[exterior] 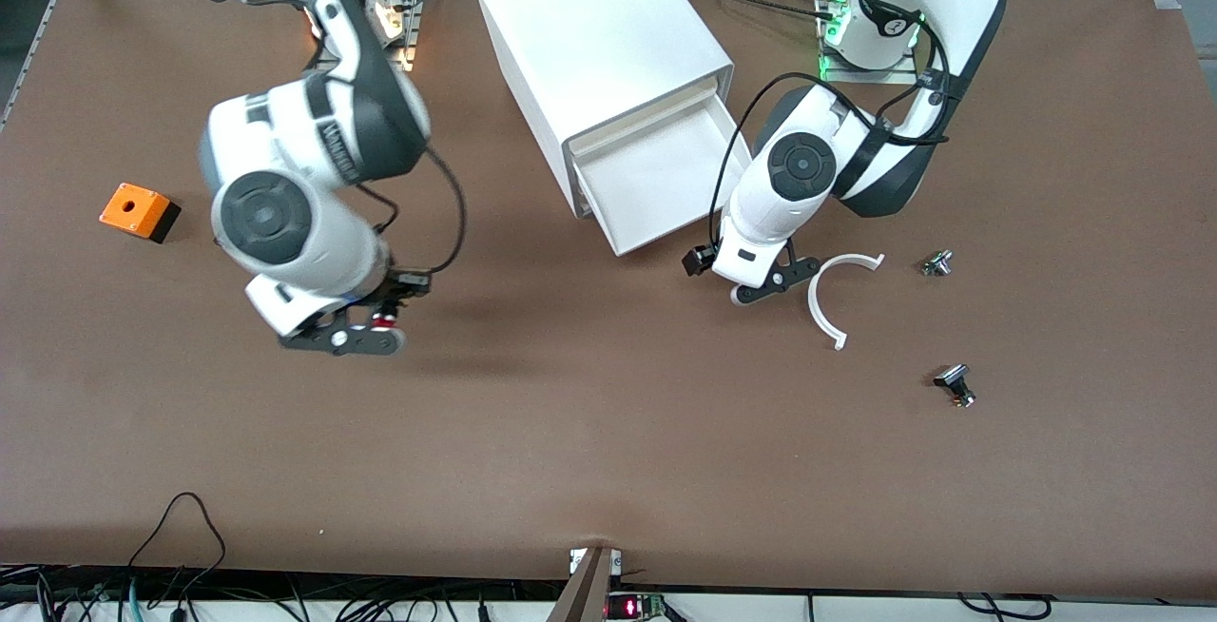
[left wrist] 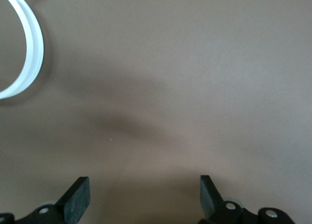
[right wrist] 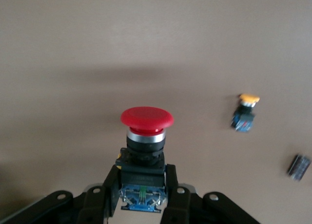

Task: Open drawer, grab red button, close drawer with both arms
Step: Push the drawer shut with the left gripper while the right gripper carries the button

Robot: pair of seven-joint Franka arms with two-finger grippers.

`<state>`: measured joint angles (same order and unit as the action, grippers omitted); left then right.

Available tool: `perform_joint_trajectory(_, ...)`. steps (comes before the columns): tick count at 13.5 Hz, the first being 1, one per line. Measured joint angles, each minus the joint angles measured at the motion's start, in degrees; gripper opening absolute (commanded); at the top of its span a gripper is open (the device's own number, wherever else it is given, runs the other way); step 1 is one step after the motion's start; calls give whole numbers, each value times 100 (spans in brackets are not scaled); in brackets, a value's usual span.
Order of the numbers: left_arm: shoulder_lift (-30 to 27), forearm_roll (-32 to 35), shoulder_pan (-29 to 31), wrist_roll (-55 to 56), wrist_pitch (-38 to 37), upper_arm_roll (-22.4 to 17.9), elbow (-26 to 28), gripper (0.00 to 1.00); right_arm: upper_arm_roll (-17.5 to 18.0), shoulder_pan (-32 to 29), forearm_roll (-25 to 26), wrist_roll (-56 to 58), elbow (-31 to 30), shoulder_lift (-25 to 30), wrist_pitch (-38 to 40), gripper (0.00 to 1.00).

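Observation:
The white cabinet (exterior: 599, 42) stands at the back middle of the table with the drawer (exterior: 656, 175) pulled out; its tray looks bare. My right gripper (exterior: 366, 332) is shut on the button (exterior: 383, 320) and holds it above bare table toward the right arm's end. In the right wrist view the red cap (right wrist: 146, 117) points away from the gripper (right wrist: 143, 190), whose fingers (right wrist: 109, 185) clamp the black and bluish body. My left gripper (exterior: 756, 289) hangs open and empty low over the table beside the drawer's front corner; its fingers (left wrist: 78, 199) stand wide apart over bare table.
A white curved strip (exterior: 837, 299) lies by my left gripper and shows in the left wrist view (left wrist: 29, 48). Two small parts (exterior: 937, 262) (exterior: 956, 384) lie toward the left arm's end. An orange box (exterior: 140, 211) sits toward the right arm's end. An orange-capped button (right wrist: 245, 112) shows in the right wrist view.

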<state>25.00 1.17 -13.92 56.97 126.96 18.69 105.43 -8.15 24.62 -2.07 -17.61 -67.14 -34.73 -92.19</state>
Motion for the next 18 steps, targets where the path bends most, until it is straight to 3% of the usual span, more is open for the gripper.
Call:
perform_joint_trajectory(4,-9,0,-171,24,4,82,174,99,-11,-581,-83,902,-992,18,-966,0)
perform_joint_trajectory(10,-58,0,-330,603,-43,507,379,99,-10,-725,-88,1142,-2841,0,-3138,0)
perform_joint_trajectory(12,-72,0,-332,725,-190,653,400,99,-10,-742,-88,1156,-3175,-6,-3358,9)
perform_joint_trajectory(15,-78,-37,-328,834,-403,884,404,99,-10,-742,-95,1156,-3293,-25,-3368,44)
perform_joint_trajectory(16,-78,-150,-330,898,-432,960,406,99,-10,-744,-98,1156,-3302,-26,-3368,61)
perform_joint_trajectory(17,-78,-282,-332,914,-444,1017,408,99,-10,-746,-99,1156,-3307,-26,-3368,66)
perform_joint_trajectory(18,-78,-382,-334,919,-455,1054,411,99,-10,-746,-100,1156,-3308,-26,-3367,79)
